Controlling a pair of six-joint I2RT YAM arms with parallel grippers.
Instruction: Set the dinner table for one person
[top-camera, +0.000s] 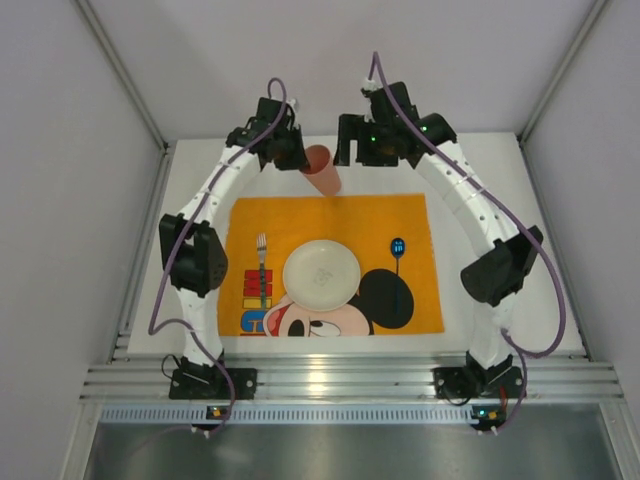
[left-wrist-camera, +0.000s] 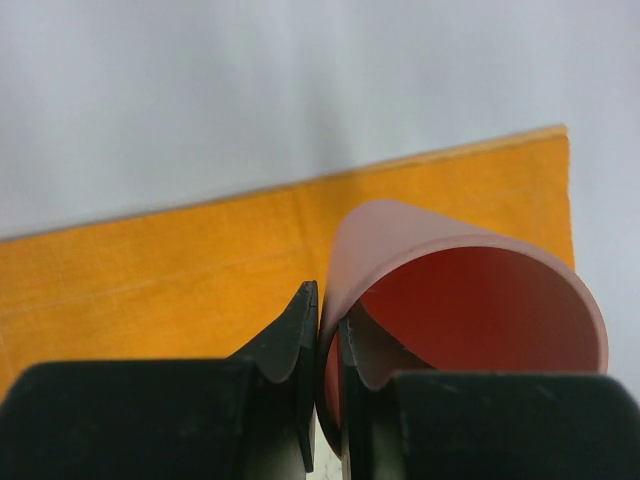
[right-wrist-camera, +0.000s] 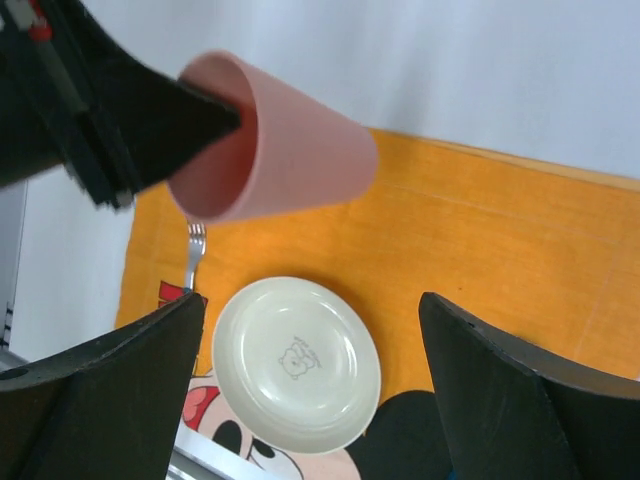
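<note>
My left gripper (top-camera: 297, 157) is shut on the rim of a pink cup (top-camera: 322, 168), one finger inside and one outside. The cup is tilted, held above the far edge of the orange cartoon mat (top-camera: 400, 215) on the white dinner table (top-camera: 480, 165). The left wrist view shows the cup (left-wrist-camera: 470, 290) pinched in the gripper (left-wrist-camera: 330, 320). My right gripper (top-camera: 365, 148) is open and empty, raised at the far side. In its wrist view, the right gripper (right-wrist-camera: 310, 300) looks down on the cup (right-wrist-camera: 290, 150), a cream plate (right-wrist-camera: 297, 363) and a fork (right-wrist-camera: 193, 250).
The plate (top-camera: 321, 273) sits mid-mat, the fork (top-camera: 262, 265) to its left, and a dark spoon (top-camera: 398, 247) to its right. White walls enclose the table on three sides. An aluminium rail (top-camera: 350, 380) runs along the near edge.
</note>
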